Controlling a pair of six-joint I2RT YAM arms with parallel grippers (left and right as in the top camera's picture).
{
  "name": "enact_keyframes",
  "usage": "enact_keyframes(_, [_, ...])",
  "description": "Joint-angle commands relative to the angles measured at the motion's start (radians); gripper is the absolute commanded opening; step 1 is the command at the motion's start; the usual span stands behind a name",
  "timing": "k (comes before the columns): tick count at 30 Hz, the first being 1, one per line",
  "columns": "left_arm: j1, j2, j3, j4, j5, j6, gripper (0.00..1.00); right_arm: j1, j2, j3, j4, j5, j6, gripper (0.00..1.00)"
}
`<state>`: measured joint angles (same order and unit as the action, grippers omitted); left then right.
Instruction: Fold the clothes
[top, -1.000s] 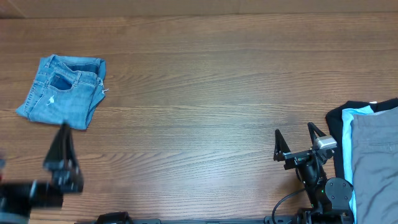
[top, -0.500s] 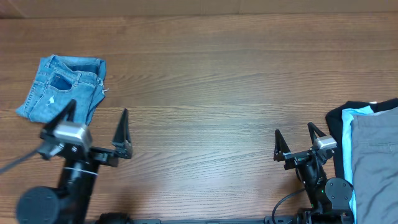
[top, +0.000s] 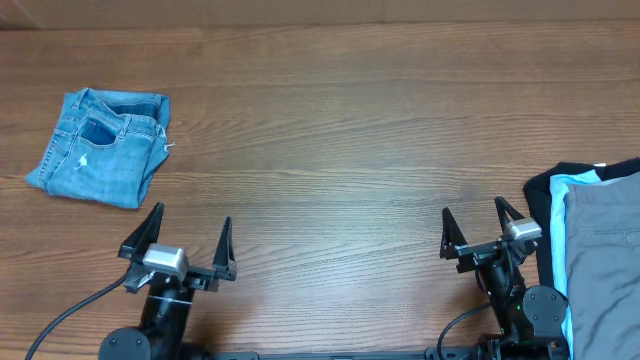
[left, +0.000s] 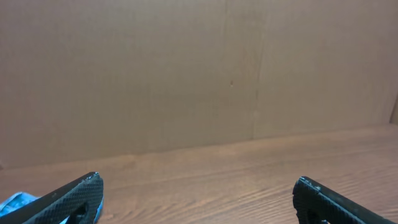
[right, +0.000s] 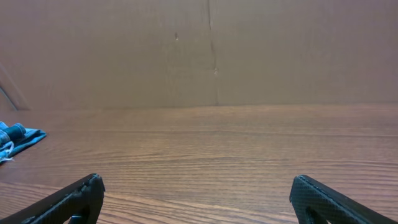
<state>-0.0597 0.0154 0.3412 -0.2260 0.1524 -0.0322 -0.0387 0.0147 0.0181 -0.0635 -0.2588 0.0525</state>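
Note:
The light blue denim jeans (top: 100, 150) lie folded into a compact square at the far left of the table, a back pocket facing up. A sliver of them shows at the left edge of the right wrist view (right: 15, 138) and the bottom left corner of the left wrist view (left: 13, 203). My left gripper (top: 188, 228) is open and empty near the front edge, below and right of the jeans. My right gripper (top: 472, 222) is open and empty near the front edge at the right. Both sets of fingers show spread wide in the wrist views (left: 198, 190) (right: 198, 190).
A pile of other garments sits at the right edge: a plain grey one (top: 605, 250) on top of a pale cyan one (top: 560, 200) and a black one (top: 540, 195). A brown cardboard wall (left: 186, 74) stands behind the wooden table (top: 340, 150).
My left arm has swung in from the left edge and is still moving at the front of the table, pointing away. The jeans and my right arm have not moved.

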Motion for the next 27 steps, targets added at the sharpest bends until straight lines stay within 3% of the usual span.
enact_keyframes(1, [-0.008, -0.012, -0.089, 0.062, -0.048, -0.013, 1.00, -0.003, -0.012, -0.010, 0.007, -0.004, 0.000, 1.00])
enact_keyframes(10, [-0.008, -0.012, -0.329, 0.315, -0.052, -0.013, 1.00, -0.003, -0.012, -0.010, 0.007, -0.004, -0.001, 1.00])
enact_keyframes(16, [-0.006, -0.011, -0.336, 0.158, -0.063, -0.013, 1.00, -0.003, -0.012, -0.010, 0.007, -0.004, -0.001, 1.00])
enact_keyframes(27, [-0.006, -0.010, -0.336, 0.156, -0.063, -0.013, 1.00, -0.003, -0.012, -0.010, 0.007, -0.004, 0.000, 1.00])
